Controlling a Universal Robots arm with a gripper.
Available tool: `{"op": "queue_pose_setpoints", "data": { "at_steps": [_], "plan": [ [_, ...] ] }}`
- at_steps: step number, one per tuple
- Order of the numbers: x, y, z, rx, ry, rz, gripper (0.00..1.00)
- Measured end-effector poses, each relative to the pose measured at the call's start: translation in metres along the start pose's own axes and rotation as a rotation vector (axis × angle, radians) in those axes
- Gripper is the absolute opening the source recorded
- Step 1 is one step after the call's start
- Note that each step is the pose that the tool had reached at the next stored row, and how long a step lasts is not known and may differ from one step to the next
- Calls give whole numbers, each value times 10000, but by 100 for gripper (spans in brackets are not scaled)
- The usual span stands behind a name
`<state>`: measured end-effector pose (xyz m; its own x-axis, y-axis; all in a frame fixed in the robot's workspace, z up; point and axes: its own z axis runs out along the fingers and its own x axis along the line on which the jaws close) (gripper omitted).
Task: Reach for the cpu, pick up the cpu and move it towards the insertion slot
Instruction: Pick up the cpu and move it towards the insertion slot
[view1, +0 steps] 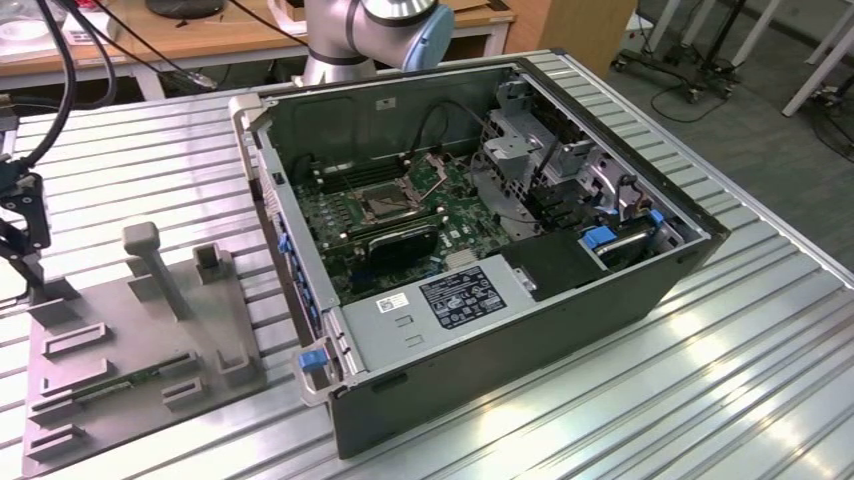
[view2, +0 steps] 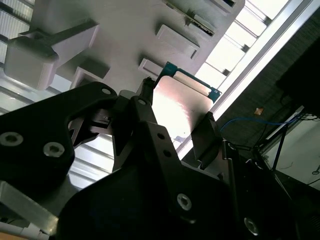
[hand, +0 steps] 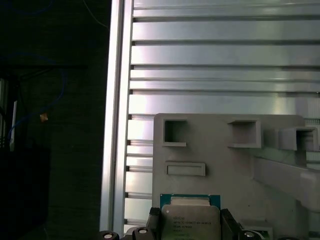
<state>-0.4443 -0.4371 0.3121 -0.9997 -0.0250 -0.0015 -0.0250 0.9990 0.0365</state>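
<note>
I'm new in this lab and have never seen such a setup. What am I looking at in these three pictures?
The exterior view comes from a camera off the arm. It shows a robot arm behind an open computer case on a slatted metal table, with a grey tray at the exterior view's left. The two wrist views come from cameras riding on the arm, looking along its gripper. Its black fingers press two sides of the cpu, a small silvery chip, over the tray. The insertion slot is the square socket on the green board inside the case. A green memory stick lies in the tray.
</note>
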Motion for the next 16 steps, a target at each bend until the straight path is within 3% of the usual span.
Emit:
{"op": "queue_pose_setpoints", "data": {
  "at_steps": [16],
  "plan": [
    [0, 2, -60, -1, -2, 0, 55]
  ]
}}
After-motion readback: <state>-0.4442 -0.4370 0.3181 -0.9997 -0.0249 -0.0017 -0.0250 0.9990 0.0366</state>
